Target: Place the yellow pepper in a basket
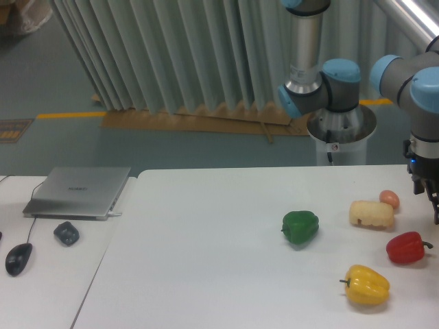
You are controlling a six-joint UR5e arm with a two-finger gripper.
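Still to grasp: the pepper at lower right

Now your yellow pepper (367, 285) lies on the counter (206, 260) at the lower right of the frame, below the red pepper (407, 247). The end effector (433, 199) is cut by the right edge, but it is open. No basket is visible. Come down from above, and keep away from the red one.
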